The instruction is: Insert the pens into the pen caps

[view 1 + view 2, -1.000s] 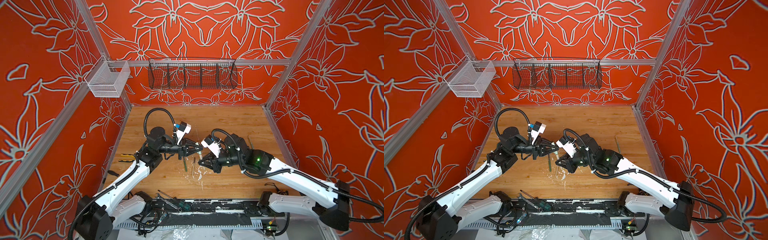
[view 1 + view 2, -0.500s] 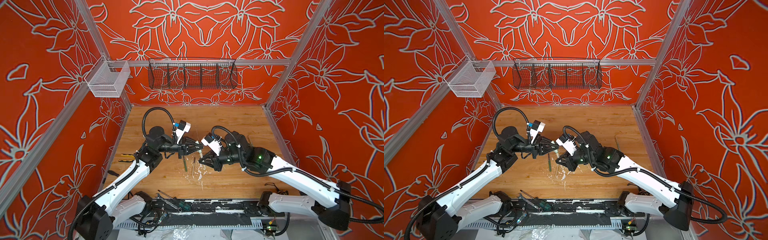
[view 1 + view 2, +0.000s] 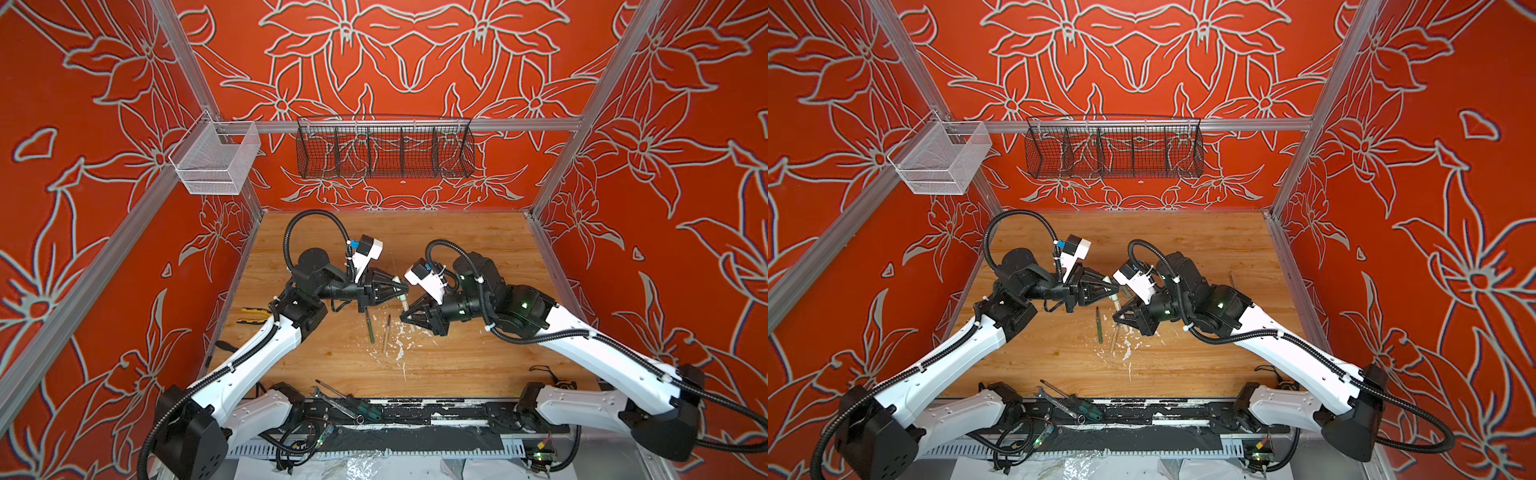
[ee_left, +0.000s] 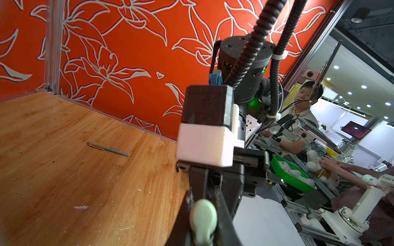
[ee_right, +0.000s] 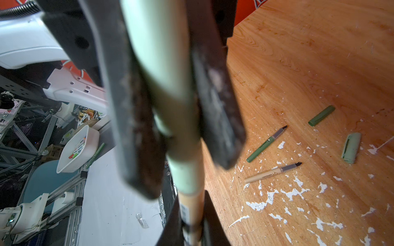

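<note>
Dead centre of both top views, just above the tabletop (image 3: 457, 361), the two arms meet nose to nose. The left jaws are clenched on a pale green cap (image 3: 401, 296). In the left wrist view its rounded end is squeezed between the two dark fingers (image 4: 225, 217). The right jaws are clamped tight on a beige pen (image 5: 190, 207). The right wrist view shows the barrel pinched low in the frame, with its front end up inside the mouth of that cap, so pen and cap sit in one line, each held by its own arm. Loose stuff on the wood: a green pen (image 3: 369, 328) and a second beige pen (image 3: 387, 332) lie side by side just below the jaws in the top views. Both are uncapped, and the right wrist view shows their dark tips. Over at the right of that wrist frame are a dark green cap (image 5: 322, 115) and another pale green cap (image 5: 351, 147), apart from each other and from the pens. White paint flecks (image 5: 294, 191) are all over that patch. In the left wrist view a capped pen (image 4: 108, 148) lies alone on bare wood, near the wall.
</note>
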`<state>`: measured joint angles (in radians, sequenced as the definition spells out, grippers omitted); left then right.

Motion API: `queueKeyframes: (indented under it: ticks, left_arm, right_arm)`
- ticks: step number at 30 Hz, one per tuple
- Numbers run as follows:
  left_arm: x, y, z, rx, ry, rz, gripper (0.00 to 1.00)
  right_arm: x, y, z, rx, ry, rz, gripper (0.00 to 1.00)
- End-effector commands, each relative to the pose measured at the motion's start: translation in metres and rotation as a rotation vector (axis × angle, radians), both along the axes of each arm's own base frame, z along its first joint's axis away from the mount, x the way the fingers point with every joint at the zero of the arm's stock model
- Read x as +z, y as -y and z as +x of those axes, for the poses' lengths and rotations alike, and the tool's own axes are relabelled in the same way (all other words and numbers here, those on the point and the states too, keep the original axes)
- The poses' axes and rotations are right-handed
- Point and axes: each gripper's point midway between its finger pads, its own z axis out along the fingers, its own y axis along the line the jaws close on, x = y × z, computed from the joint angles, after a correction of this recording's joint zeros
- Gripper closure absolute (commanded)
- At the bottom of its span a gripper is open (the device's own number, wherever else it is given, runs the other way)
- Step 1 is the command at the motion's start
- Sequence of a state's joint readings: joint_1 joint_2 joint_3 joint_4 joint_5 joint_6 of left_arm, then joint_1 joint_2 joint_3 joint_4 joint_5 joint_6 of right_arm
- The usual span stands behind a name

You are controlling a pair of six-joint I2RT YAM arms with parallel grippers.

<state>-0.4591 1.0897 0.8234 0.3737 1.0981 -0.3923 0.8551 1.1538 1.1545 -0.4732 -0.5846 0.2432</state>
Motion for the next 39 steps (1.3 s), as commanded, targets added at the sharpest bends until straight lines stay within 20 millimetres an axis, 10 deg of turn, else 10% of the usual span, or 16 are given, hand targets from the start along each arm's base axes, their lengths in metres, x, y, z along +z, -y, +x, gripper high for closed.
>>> queueKeyframes:
  ticks: [1, 18, 39]
  left_arm:
    - [-0.061, 0.009, -0.046, -0.237, -0.190, 0.120, 1.00]
    - [-0.062, 0.013, -0.057, -0.299, -0.213, 0.124, 1.00]
    - [-0.055, 0.011, -0.056, -0.284, -0.190, 0.113, 0.93]
  right_arm:
    - [0.183, 0.001, 0.018, -0.040, 0.394, 0.478, 1.00]
    - [0.199, 0.012, 0.022, -0.051, 0.446, 0.467, 1.00]
    - [0.154, 0.005, 0.020, -0.015, 0.327, 0.412, 1.00]
